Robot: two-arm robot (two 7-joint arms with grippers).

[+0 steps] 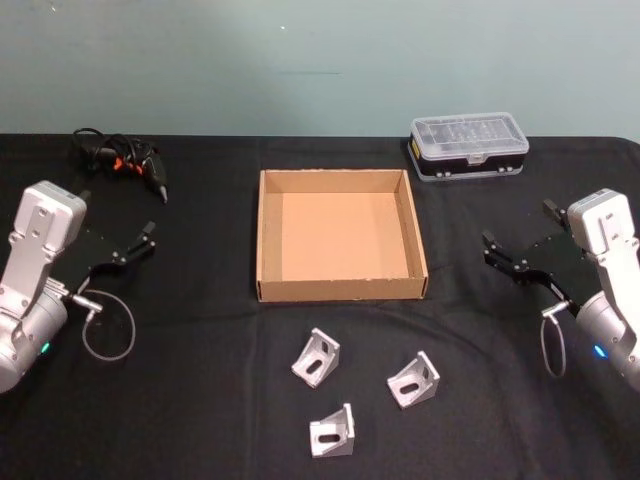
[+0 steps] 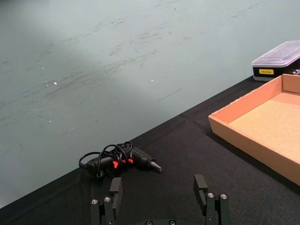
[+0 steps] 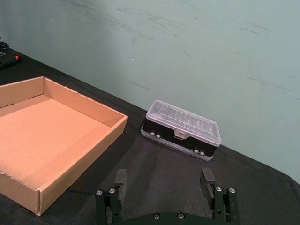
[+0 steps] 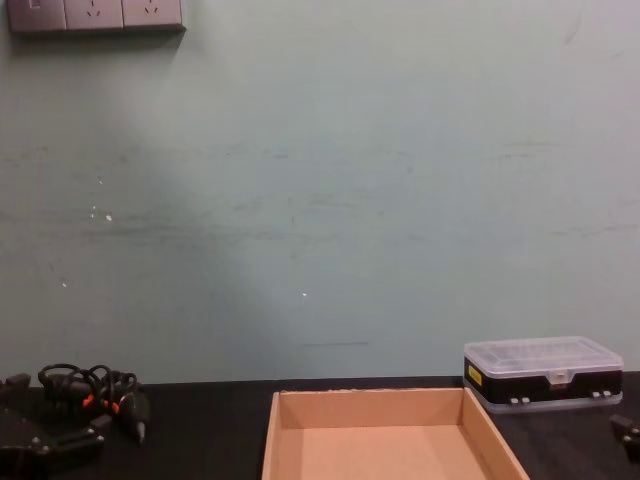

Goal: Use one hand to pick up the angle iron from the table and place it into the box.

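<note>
Three silver angle irons lie on the black table (image 1: 200,400) in front of the box: one on the left (image 1: 316,358), one on the right (image 1: 414,379), one nearest me (image 1: 332,431). The tan cardboard box (image 1: 340,290) sits empty at the table's middle, and it also shows in the left wrist (image 2: 253,140), right wrist (image 3: 79,154) and chest (image 4: 370,398) views. My left gripper (image 1: 118,213) (image 2: 158,187) hovers open left of the box. Right of the box, my right gripper (image 1: 518,225) (image 3: 163,180) hovers open. Both hold nothing and are well away from the angle irons.
A black plastic case with a clear lid (image 1: 468,145) (image 3: 182,129) stands at the back right. A black tool with looped black-and-orange cables (image 1: 120,160) (image 2: 119,161) lies at the back left. A pale wall rises just behind the table's far edge.
</note>
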